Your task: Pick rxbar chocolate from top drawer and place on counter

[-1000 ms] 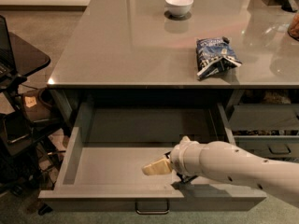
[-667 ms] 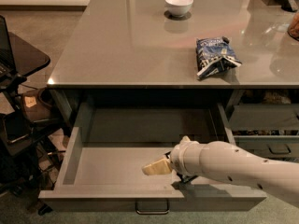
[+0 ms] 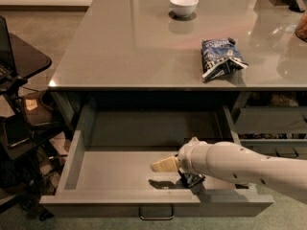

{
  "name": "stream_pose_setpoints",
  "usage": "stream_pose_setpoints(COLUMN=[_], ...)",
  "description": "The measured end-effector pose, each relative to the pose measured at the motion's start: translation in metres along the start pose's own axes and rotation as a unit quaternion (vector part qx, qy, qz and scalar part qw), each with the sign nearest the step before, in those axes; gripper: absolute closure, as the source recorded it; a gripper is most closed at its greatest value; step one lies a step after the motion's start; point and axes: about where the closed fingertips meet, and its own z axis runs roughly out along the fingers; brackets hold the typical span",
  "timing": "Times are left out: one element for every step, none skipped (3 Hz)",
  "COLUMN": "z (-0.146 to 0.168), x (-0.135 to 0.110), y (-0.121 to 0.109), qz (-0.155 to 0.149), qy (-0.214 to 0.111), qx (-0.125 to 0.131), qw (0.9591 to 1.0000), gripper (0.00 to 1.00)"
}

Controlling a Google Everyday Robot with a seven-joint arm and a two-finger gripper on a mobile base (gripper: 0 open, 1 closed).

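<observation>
The top drawer [image 3: 72, 162] stands pulled open under the counter [image 3: 139, 47]. My white arm reaches in from the right, and my gripper [image 3: 162, 166] hangs just above the drawer floor near the front middle, pointing left. A small dark thing with pale print [image 3: 192, 179], probably the rxbar chocolate, shows right under the wrist on the drawer floor. The arm hides most of it. I cannot tell whether the gripper touches it.
A blue-and-white chip bag [image 3: 220, 58] lies on the counter at the right, and a white bowl [image 3: 183, 5] stands at the back. A black side table [image 3: 21, 56] and dark clutter stand at the left. Narrower drawers [image 3: 273, 128] are at the right.
</observation>
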Motion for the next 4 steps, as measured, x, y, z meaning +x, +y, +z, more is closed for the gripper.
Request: stream_pose_setpoints(z=[0.0008,0.0008,0.0008,0.0008], x=[0.0301,0.0301,0.0301,0.0301], y=[-0.0003,-0.0003,-0.0003,-0.0003], qz=[-0.018,-0.018,-0.018,-0.018], qy=[0.033,0.033,0.033,0.033], qx=[0.016,0.016,0.016,0.016], qw=[0.9992,0.9992,0.9992,0.9992], gripper=[0.0,0.0,0.19,0.42])
